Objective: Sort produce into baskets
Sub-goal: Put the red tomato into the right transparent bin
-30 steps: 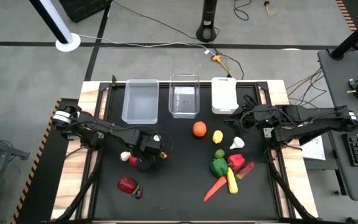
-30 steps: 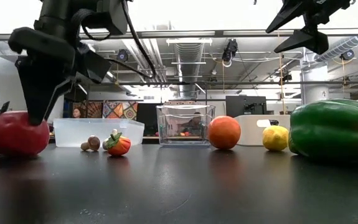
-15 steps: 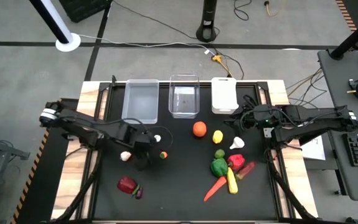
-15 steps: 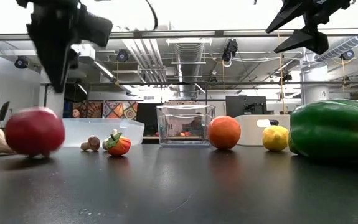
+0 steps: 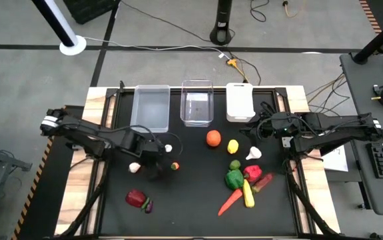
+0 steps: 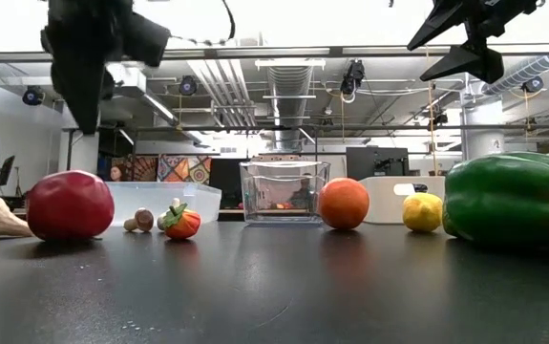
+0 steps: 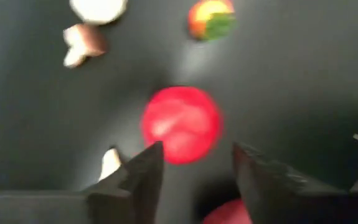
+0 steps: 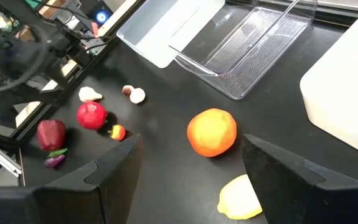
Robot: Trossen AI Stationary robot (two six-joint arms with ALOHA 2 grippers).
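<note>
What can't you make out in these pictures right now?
- High view: red apple hidden under the left gripper.
- Low view: left gripper's fingers blurred, right gripper cut off by the top edge.
- Low view: something seen through the clear basket, too small to tell.

Apple left of mushroom

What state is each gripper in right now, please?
Left gripper: open, empty, raised above the red apple, which sits on the table.
Right gripper: open, empty, hovering near the orange.
</note>
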